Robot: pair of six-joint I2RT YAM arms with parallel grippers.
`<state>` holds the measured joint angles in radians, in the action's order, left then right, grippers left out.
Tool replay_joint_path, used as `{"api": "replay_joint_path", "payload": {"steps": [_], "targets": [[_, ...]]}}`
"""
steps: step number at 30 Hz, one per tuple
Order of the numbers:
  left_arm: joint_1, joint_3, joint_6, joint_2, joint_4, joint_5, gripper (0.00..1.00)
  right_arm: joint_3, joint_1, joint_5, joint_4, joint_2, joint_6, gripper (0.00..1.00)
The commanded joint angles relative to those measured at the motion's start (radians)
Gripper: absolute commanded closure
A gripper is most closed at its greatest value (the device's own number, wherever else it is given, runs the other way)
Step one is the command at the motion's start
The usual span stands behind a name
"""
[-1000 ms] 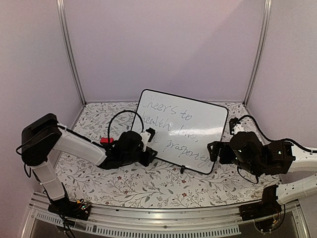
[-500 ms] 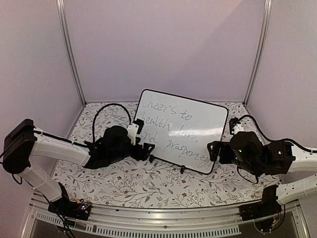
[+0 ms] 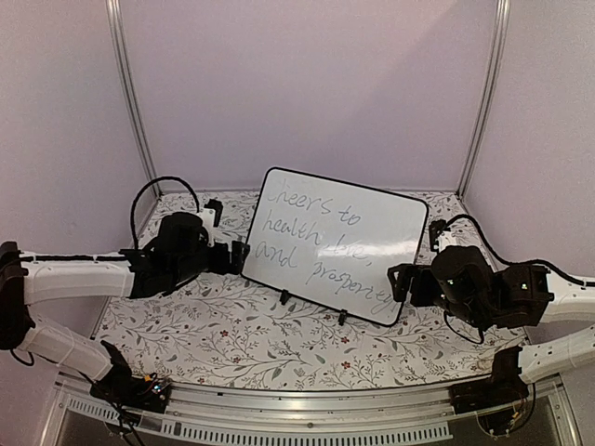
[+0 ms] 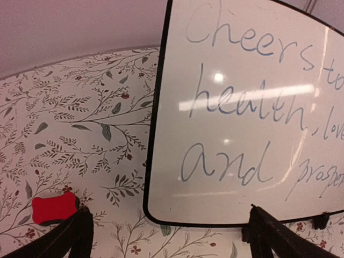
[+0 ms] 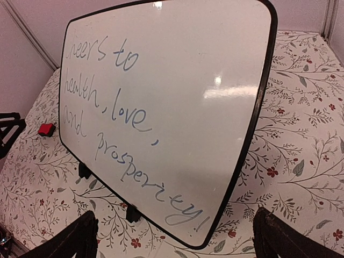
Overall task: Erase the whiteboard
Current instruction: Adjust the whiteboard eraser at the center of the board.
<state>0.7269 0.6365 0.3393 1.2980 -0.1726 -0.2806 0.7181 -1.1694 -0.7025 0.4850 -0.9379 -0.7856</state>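
Bright, even light; glare streaks on whiteboard (image 4: 247, 113); sharp pics.

The top camera looks down from above and behind the left arm (image 3: 79, 277) and right arm (image 3: 535, 293) toward the back wall (image 3: 307, 93), far enough off to take in the whole desk (image 3: 279, 348) and the standing whiteboard (image 3: 344, 242). The left wrist camera sits low and close, facing the whiteboard's left part over its own fingers (image 4: 70, 239) at the bottom corners, while the right wrist camera faces the whiteboard from the right, farther back, catching all of it between its fingers (image 5: 75, 239). All three share the whiteboard's written face and the desk before it; both wrist views also catch the red eraser (image 4: 54, 208).
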Motion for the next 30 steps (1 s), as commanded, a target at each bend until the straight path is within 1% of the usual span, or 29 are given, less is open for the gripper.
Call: {"api": "replay_joint_path", "payload": {"steps": [1,6,10,13,18,25,30], "targets": [[-0.107,0.091,0.069,-0.034,0.202,-0.04,0.0,-0.018,0.002,-0.023,-0.018,0.008,0.014,0.01],[-0.219,0.204,0.165,0.029,0.345,-0.027,0.0,-0.04,0.002,-0.018,-0.03,0.034,0.018,0.01],[-0.28,0.314,0.19,0.142,0.422,0.022,0.0,-0.054,0.002,-0.013,-0.04,0.057,0.021,0.01],[-0.311,0.402,0.203,0.239,0.471,0.033,0.0,-0.061,0.002,-0.007,-0.044,0.071,0.025,0.01],[-0.373,0.506,0.209,0.373,0.504,0.109,0.0,-0.066,0.002,0.006,-0.038,0.087,0.02,0.01],[-0.391,0.552,0.164,0.496,0.493,0.195,0.0,-0.085,0.002,0.01,-0.035,0.116,0.008,0.01],[-0.393,0.563,0.156,0.572,0.5,0.215,0.0,-0.085,0.002,0.019,-0.045,0.116,0.01,0.01]]}}
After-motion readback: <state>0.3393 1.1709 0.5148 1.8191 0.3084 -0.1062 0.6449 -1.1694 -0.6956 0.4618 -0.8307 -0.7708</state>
